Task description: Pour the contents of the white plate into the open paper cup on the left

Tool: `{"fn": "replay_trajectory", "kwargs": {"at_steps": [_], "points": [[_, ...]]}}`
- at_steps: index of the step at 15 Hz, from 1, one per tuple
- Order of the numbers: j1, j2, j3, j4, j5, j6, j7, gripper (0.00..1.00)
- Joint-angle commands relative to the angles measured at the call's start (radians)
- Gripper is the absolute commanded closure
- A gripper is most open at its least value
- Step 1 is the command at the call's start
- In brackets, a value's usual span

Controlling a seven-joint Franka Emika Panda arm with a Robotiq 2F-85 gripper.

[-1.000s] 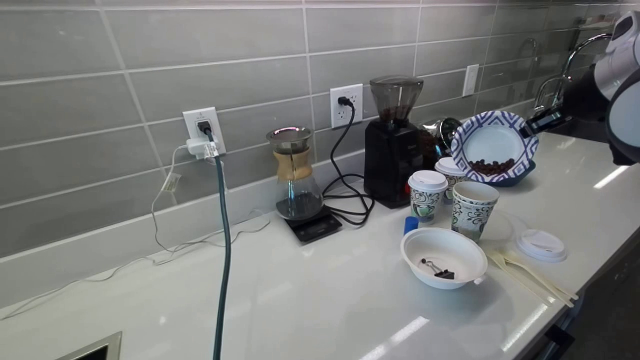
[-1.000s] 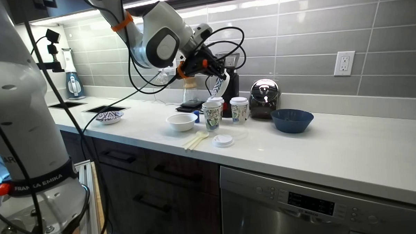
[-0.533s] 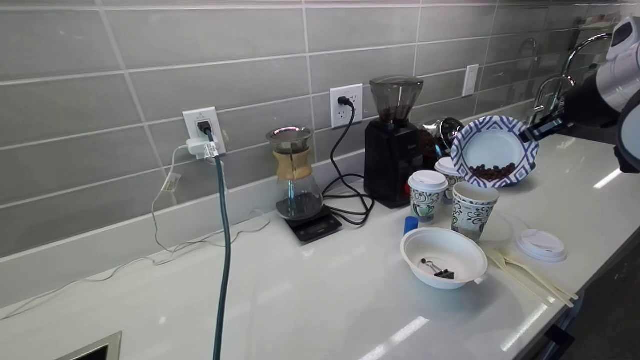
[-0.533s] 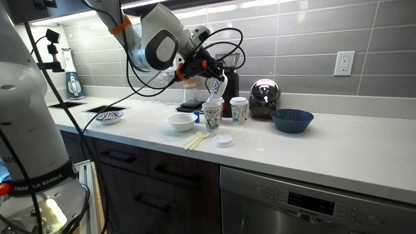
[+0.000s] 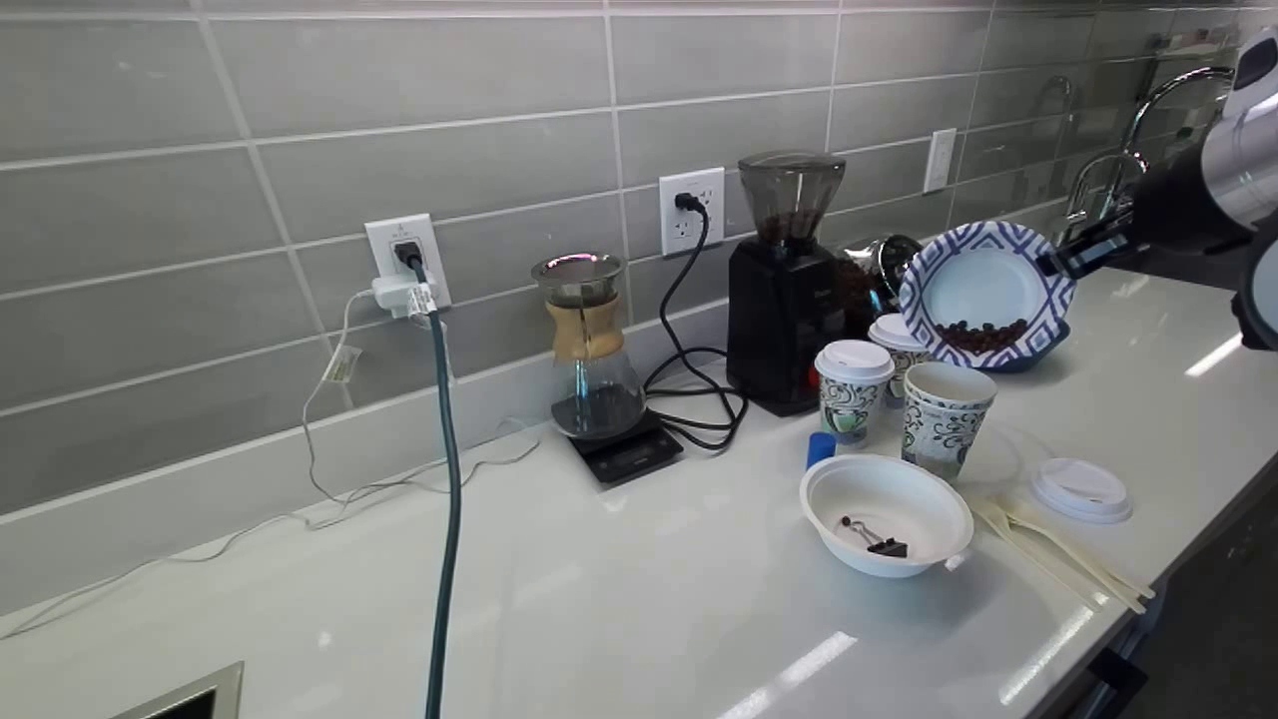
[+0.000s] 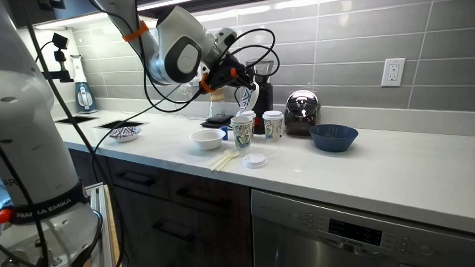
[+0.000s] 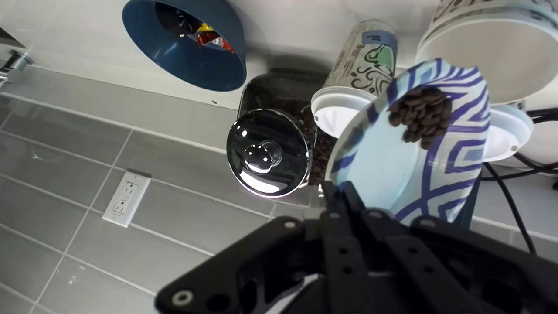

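Near open cup (image 5: pixel 944 431) | lidded cups (image 5: pixel 853 399), white bowl (image 5: pixel 929 507) | end effector (image 5: pixel 1052 262) clamping white plate (image 5: pixel 983 285)

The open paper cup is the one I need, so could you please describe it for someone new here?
On the white counter, find the black coffee grinder by the tiled wall. Close by stand three patterned paper cups. The open paper cup is the one farthest from that wall, and it alone stands uncovered.
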Motion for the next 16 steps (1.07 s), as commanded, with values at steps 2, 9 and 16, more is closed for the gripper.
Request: {"fn": "replay_trajectory", "kwargs": {"at_steps": [2, 9, 16], "points": [[-0.001, 0.005, -0.003, -0.001, -0.003, 0.018, -0.012, 0.99], [-0.010, 0.024, 0.006, -0.008, 0.015, 0.061, -0.043, 0.99], [-0.005, 0.054, -0.005, -0.023, -0.017, 0.186, -0.068, 0.99]]}}
